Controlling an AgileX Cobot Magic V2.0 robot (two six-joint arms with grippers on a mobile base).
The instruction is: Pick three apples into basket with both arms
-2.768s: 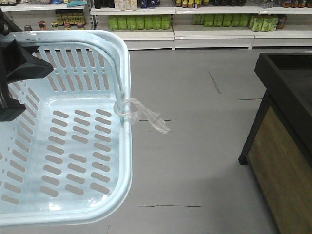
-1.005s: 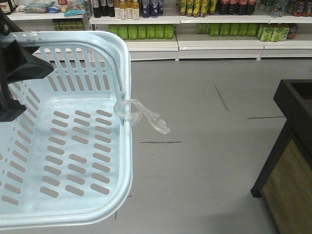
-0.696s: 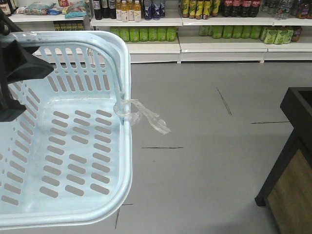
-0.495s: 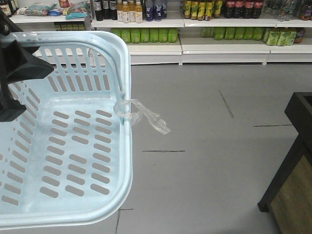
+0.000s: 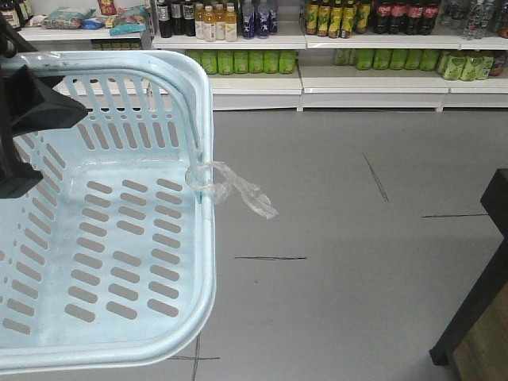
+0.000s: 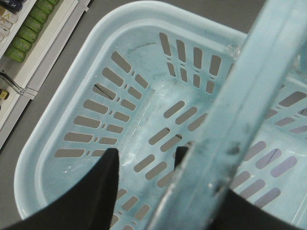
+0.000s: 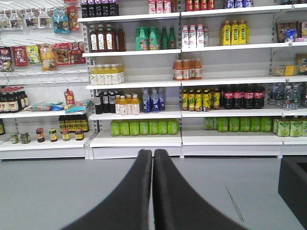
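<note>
The left gripper (image 6: 144, 153) grips the basket (image 5: 208, 143), which hangs well left of the counter's (image 5: 479, 317) left edge; the right gripper's (image 7: 152, 158) fingers press together, empty.

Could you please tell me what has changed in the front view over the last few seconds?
The dark counter has slid right and down, nearly out of frame, and the store shelves sit lower with more rows showing, so the view itself moved. The basket, empty, and its plastic scrap kept their place.
</note>
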